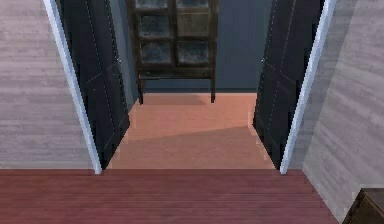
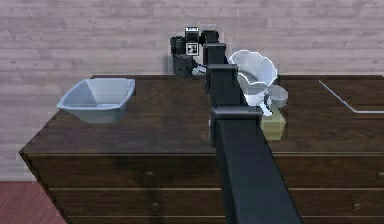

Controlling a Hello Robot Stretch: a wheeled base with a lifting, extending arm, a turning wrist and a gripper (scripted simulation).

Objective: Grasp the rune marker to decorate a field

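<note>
In the arm side view my arm reaches out over a dark wooden dresser. The gripper sits at the arm's far end, by the dresser's back edge and against the pale plank wall. Its far end is hard to make out, so I cannot tell whether it holds anything. Just right of the arm stands a white, glassy cup-like thing. A small pale yellow thing lies on the top beside the arm.
A pale blue bowl rests on the dresser's left part, and a thin flat rectangle lies at its right. Ahead, dark double doors frame a salmon floor leading to a dark glass-front cabinet. Red plank floor lies nearest.
</note>
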